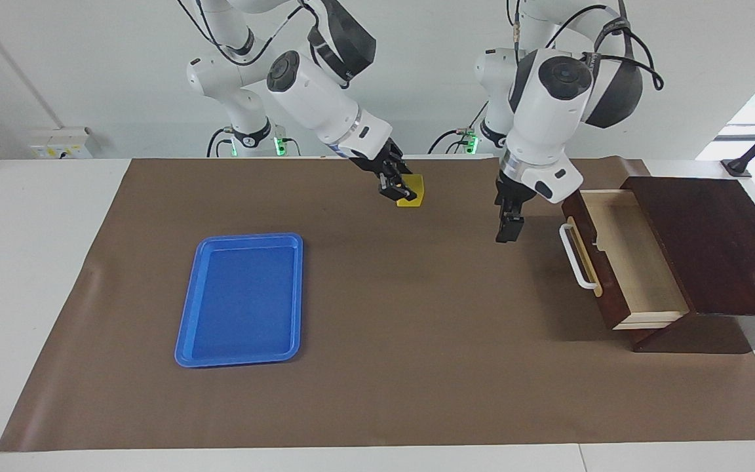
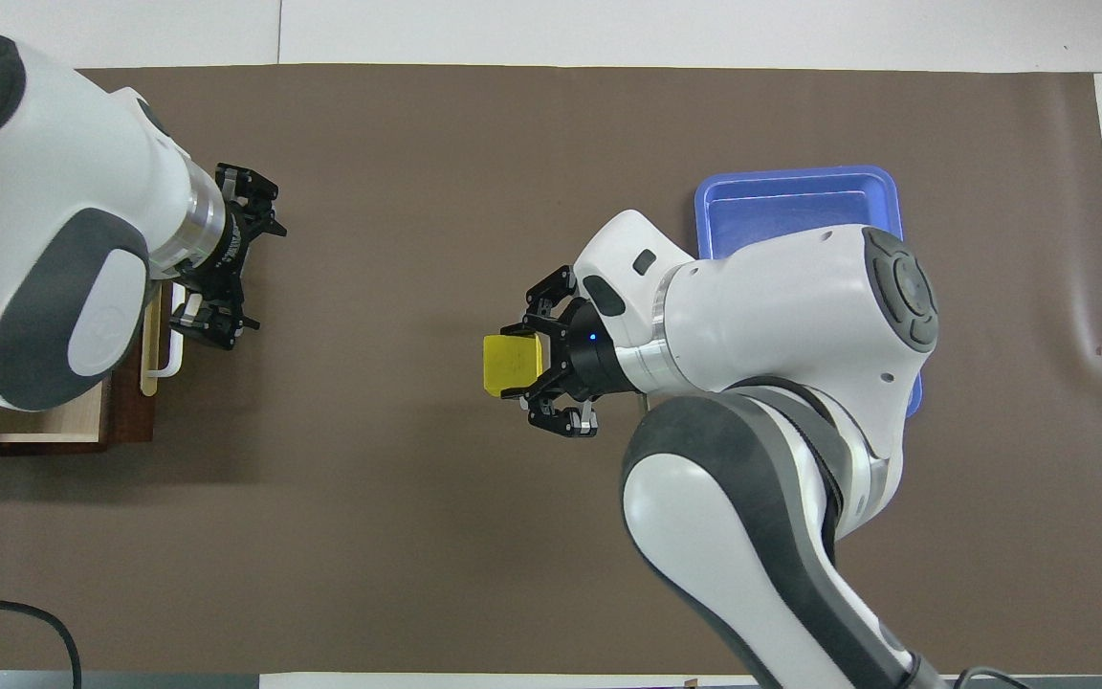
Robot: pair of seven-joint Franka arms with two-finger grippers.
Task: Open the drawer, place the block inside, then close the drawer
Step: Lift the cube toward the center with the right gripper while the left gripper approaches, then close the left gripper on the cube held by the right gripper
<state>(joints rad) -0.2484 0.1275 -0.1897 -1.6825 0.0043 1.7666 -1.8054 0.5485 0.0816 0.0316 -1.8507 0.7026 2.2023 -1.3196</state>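
The drawer [image 1: 633, 255] of the dark brown wooden box [image 1: 712, 242] stands pulled out at the left arm's end of the table, its pale wood inside bare. Its white bar handle [image 1: 577, 255] faces the mat's middle. My left gripper [image 1: 509, 231] hangs open just in front of that handle, holding nothing; from above it [image 2: 257, 260] sits beside the handle [image 2: 165, 356]. My right gripper [image 1: 402, 193] is shut on the block [image 1: 418, 185], a small yellow cube, and holds it in the air over the middle of the mat. From above, its fingers clamp two sides of the block [image 2: 505, 365].
A flat blue tray [image 1: 243, 298] lies on the brown mat toward the right arm's end of the table; from above the right arm partly covers the tray [image 2: 781, 206]. White table surrounds the mat [image 1: 417, 367].
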